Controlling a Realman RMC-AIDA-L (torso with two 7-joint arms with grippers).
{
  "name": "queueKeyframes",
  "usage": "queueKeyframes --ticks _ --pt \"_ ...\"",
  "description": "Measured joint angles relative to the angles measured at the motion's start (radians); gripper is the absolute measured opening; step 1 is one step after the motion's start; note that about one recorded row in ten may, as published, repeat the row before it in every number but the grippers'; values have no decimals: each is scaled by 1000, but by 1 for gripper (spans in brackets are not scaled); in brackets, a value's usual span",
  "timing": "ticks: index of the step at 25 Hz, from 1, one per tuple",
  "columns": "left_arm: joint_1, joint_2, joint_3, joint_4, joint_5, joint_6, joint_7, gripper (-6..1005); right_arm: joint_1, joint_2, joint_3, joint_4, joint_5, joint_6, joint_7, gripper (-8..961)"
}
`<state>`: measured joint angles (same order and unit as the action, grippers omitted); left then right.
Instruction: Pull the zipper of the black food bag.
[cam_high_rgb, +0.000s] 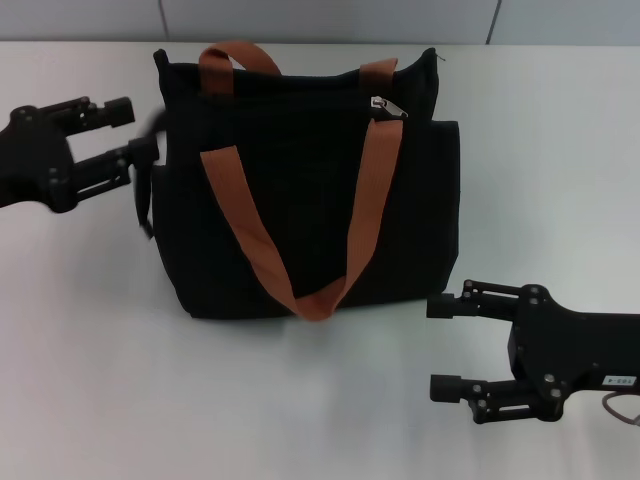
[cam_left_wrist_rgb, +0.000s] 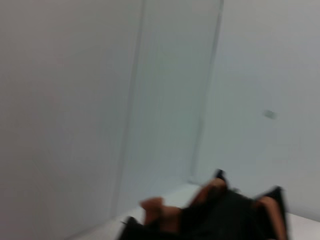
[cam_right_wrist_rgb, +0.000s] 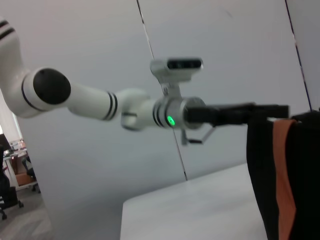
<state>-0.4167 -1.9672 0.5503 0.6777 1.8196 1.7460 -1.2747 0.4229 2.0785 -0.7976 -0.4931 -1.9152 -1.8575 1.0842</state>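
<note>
The black food bag (cam_high_rgb: 300, 190) stands on the white table, one rust-brown strap handle (cam_high_rgb: 350, 220) hanging down its front, the other at the top back. The silver zipper pull (cam_high_rgb: 388, 106) sits at the top right of the bag on the black zip line. My left gripper (cam_high_rgb: 138, 130) is open at the bag's upper left edge, its lower fingertip close to the bag's side. It also shows in the right wrist view (cam_right_wrist_rgb: 270, 109), reaching to the bag (cam_right_wrist_rgb: 285, 180). My right gripper (cam_high_rgb: 441, 347) is open and empty, low over the table at the bag's front right corner, well below the zipper. The left wrist view shows only the bag's top (cam_left_wrist_rgb: 225, 215).
The white table (cam_high_rgb: 560, 150) extends on all sides of the bag. A pale wall with panel seams (cam_high_rgb: 330, 20) stands behind it. A small black side loop (cam_high_rgb: 145, 205) hangs on the bag's left side by the left gripper.
</note>
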Motion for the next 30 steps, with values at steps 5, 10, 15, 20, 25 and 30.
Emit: queueKeyframes --ticks 5,10,15,20,25,30 --pt "-11 45 -6 52 31 117 -128 572 20 2 -9 26 -17 39 0 817" --pt "-10 38 -6 38 28 235 -104 750 32 2 -22 41 -19 54 -6 817" --pt "2 -9 11 24 46 253 -11 837 47 2 -23 48 -19 70 -24 817" --pt "27 -32 67 -136 65 252 207 835 52 3 -23 61 -18 84 -37 817" --pt "41 -47 76 -187 132 235 280 834 68 3 -23 83 -18 104 -41 817" --pt "46 -69 77 -194 208 184 287 833 77 3 -23 110 -26 122 -62 817"
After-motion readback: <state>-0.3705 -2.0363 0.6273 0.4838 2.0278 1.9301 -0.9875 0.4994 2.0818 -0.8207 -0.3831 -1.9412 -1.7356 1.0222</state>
